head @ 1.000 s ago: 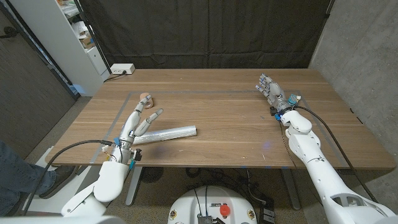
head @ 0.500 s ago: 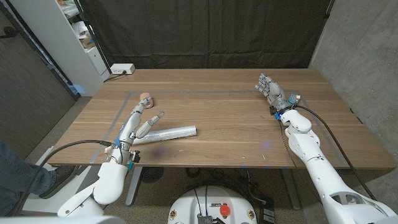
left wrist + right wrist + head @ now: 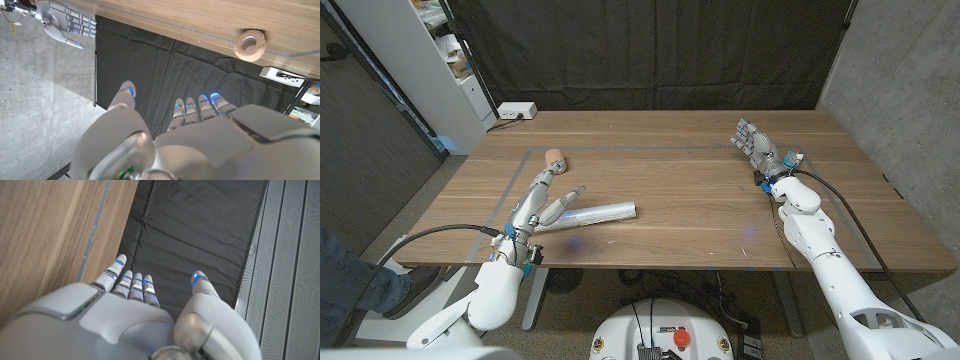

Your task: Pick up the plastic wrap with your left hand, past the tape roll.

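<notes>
The wrap [image 3: 588,214] is not picked up yet: it lies flat on the worktop [image 3: 700,200], a long silvery roll, and I take it as my landmark. My left robot hand [image 3: 546,198] hangs over the wrap's near-left end with its fingers [image 3: 568,199] spread apart and nothing between them; from the head view I cannot tell whether a fingertip touches the roll, but there is no grip on it. The tape [image 3: 555,158] sits beyond the wrap's left end, toward the far edge of the worktop, near my outstretched fingertips and apart from the roll; in my left wrist view the tape [image 3: 250,45] shows ahead of the fingers, so the hand points roughly toward it. My right robot hand [image 3: 757,146] stands well off to the right of the wrap, fingers loose and empty, playing no part. So I judge the reach as mostly made and the rest all still to do: settle the left hand onto the roll, close around it, and lift it clear.
</notes>
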